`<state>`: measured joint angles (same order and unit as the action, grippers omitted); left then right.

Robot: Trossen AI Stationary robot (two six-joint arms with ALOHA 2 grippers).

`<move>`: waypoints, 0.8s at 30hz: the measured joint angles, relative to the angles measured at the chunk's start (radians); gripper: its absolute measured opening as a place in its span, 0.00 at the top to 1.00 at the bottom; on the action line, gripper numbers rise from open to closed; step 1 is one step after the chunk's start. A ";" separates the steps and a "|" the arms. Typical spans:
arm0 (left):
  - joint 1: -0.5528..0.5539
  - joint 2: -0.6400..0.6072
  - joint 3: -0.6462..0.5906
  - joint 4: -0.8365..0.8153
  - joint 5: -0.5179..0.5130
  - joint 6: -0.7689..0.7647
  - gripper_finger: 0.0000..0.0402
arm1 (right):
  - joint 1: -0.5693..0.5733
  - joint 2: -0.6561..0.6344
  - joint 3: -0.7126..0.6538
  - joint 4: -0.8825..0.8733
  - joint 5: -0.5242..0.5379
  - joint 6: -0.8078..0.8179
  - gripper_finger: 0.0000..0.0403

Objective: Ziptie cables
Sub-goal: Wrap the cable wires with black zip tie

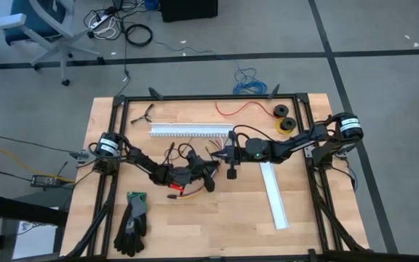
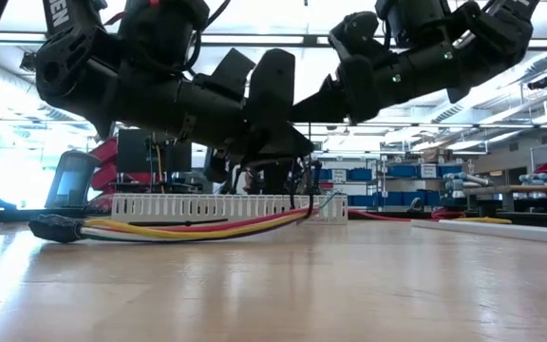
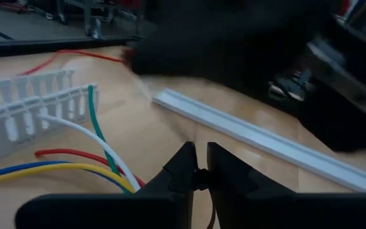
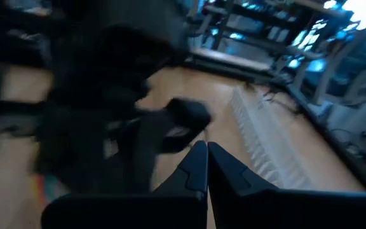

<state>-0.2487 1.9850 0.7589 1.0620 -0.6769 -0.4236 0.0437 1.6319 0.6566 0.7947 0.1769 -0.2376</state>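
right pincer (image 3: 199, 166) (image 4: 206, 160) closed, left slightly open, above the cables (image 2: 188, 228) (mid-table).

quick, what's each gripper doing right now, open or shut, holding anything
Left gripper: slightly open, over the cables; nothing visibly held.
Right gripper: shut, nothing visibly held, close beside the left arm.

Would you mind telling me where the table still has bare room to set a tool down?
Bare wood lies at the near edge between the black gloves and the loose white channel strip. It is crowded mid-table, where both pincers meet over the cables, by the slotted channel.
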 joint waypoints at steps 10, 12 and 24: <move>-0.001 0.001 0.000 -0.062 -0.002 -0.002 0.90 | 0.000 -0.069 0.001 -0.064 0.053 0.027 1.00; -0.001 0.001 0.000 -0.059 -0.010 -0.001 0.92 | 0.008 -0.093 0.001 -0.148 0.102 0.090 1.00; -0.002 0.001 0.033 -0.060 -0.069 0.404 0.94 | 0.083 -0.046 0.000 -0.239 0.120 0.268 1.00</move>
<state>-0.2504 1.9860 0.7920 1.0020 -0.7462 -0.0195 0.1265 1.5864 0.6571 0.5553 0.2974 0.0299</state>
